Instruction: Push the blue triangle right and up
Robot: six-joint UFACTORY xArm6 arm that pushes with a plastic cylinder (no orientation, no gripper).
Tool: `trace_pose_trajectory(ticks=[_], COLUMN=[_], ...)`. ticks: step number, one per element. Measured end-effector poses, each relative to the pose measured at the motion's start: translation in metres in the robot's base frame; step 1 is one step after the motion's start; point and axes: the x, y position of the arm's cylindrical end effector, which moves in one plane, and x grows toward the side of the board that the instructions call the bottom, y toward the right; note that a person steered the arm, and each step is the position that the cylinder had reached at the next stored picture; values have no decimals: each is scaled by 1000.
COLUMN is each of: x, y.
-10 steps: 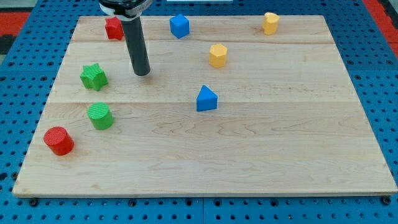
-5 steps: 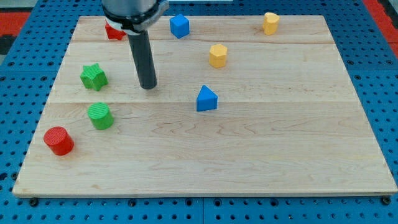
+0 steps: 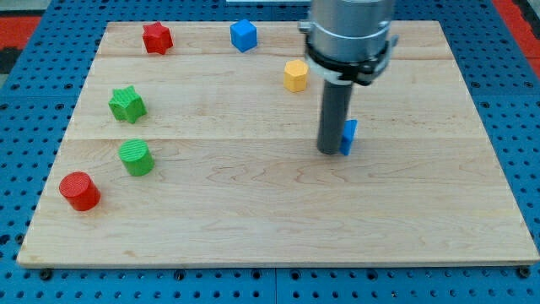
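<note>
The blue triangle lies right of the board's middle, mostly hidden behind my rod; only its right edge shows. My tip rests on the wooden board directly against the triangle's left side. The arm's grey body hangs above, covering the board's top right of centre.
A yellow block sits up and left of my tip. A blue cube and red star lie along the top. A green star, green cylinder and red cylinder lie at the left.
My tip has swept from the left of the board to the right, reached the blue triangle and pushed it rightward. The arm now hides the yellow block at the top right.
</note>
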Motion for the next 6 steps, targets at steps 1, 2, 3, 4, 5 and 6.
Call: trace_pose_trajectory(ticks=[1, 2, 3, 4, 5, 6], x=[0, -12, -16, -20, -24, -26], y=[40, 60, 41, 19, 54, 77])
